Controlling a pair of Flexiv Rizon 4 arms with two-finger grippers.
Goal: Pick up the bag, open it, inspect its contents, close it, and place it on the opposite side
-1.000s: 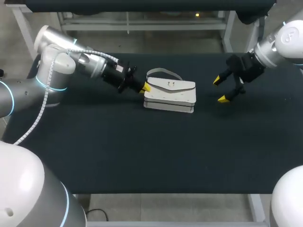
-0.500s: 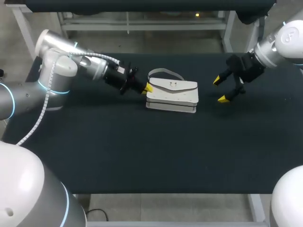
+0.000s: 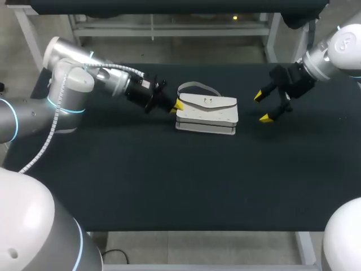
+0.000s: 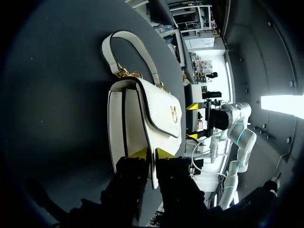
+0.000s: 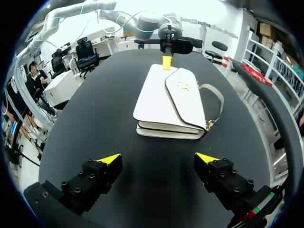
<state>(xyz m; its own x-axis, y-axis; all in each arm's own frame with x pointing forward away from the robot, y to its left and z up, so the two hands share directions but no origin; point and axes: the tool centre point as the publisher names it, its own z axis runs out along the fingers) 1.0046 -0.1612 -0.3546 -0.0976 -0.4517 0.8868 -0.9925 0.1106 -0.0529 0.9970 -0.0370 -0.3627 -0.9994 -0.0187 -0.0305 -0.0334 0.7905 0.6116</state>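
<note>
Yellow-tipped, your left gripper [image 3: 177, 105] sits at the left end of the bag [image 3: 207, 113], its arm coming in low from that side. In the left wrist view the two fingers stand close together with the end edge of the bag's front panel pinched between them, one tip on each face. Record this gripper as clenched on the bag.

Item under inspection: the bag is white with dark edging. It lies flat on the black table [image 3: 169, 186], with its flap folded over the top and closed. A small gold clasp [image 3: 207, 100] shows at the middle of the flap. The looped handle [image 3: 194, 86] lies on the cloth along the bag's far edge, toward its left end, joined to the bag by gold fittings.

To the right of the bag, well apart from it, you will find your right gripper [image 3: 262, 106]. Its fingers are spread wide and nothing is between them, so record it as released. From the right wrist view the bag lies ahead of this gripper, clear of both tips, with bare cloth between. The left gripper appears beyond the bag at its far end.
</note>
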